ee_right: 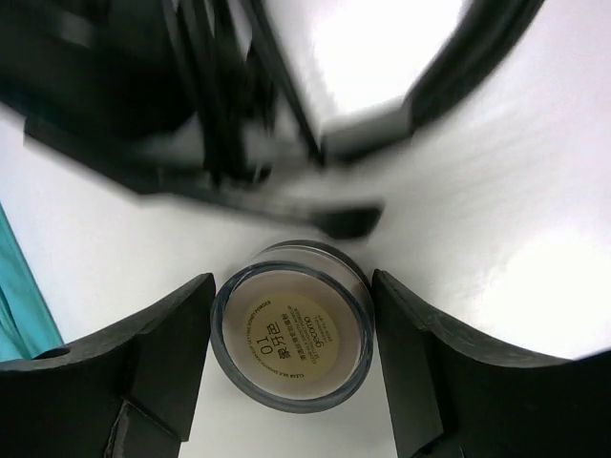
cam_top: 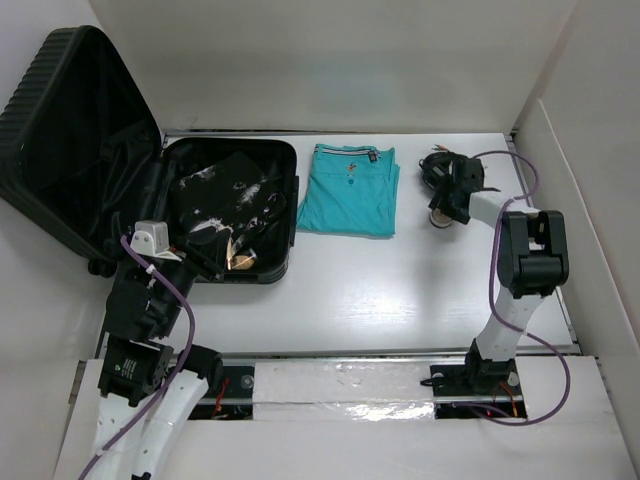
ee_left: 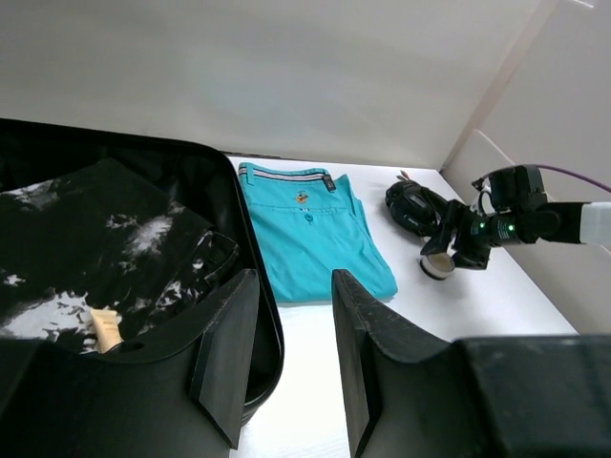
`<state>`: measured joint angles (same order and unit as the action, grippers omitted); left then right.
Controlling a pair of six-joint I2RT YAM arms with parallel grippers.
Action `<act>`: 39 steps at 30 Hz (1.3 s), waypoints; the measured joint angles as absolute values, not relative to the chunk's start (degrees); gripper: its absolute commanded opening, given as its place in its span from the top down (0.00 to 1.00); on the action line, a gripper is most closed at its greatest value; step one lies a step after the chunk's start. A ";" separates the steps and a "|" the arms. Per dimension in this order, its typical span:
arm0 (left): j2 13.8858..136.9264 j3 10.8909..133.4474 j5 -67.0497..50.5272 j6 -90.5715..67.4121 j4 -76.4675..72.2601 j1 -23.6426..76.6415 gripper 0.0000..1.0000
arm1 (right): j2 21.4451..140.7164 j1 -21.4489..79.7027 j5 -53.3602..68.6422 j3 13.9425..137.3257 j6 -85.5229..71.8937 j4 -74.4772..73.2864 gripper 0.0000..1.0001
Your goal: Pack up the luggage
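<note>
The luggage, a black ribbed suitcase, lies open at the left with its lid raised. It holds a black-and-white patterned garment and a small tan tube. My left gripper hovers part open and empty over the suitcase's near left part. My right gripper is closed on a small round powder jar that stands on the table. Both fingers touch the jar.
A folded teal shirt lies in the middle of the white table. A black cable bundle lies just behind the jar. White walls enclose the table at the back and on the right.
</note>
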<state>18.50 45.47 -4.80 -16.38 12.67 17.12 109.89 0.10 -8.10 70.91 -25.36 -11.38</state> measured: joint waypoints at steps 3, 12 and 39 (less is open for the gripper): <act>18.48 45.47 -5.06 -16.38 12.64 17.12 0.67 | 105.38 3.20 -8.97 65.41 -24.69 -11.20 0.47; 18.48 45.47 -5.34 -16.38 12.64 17.12 0.67 | 92.97 10.83 -6.35 55.96 -23.62 -11.25 0.50; 18.68 45.47 -3.36 -16.40 12.64 17.12 0.67 | 106.96 43.27 15.97 85.41 -27.40 0.51 0.30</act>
<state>18.68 45.47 -3.36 -16.40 12.64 17.12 106.96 43.27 15.97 85.41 -27.40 0.51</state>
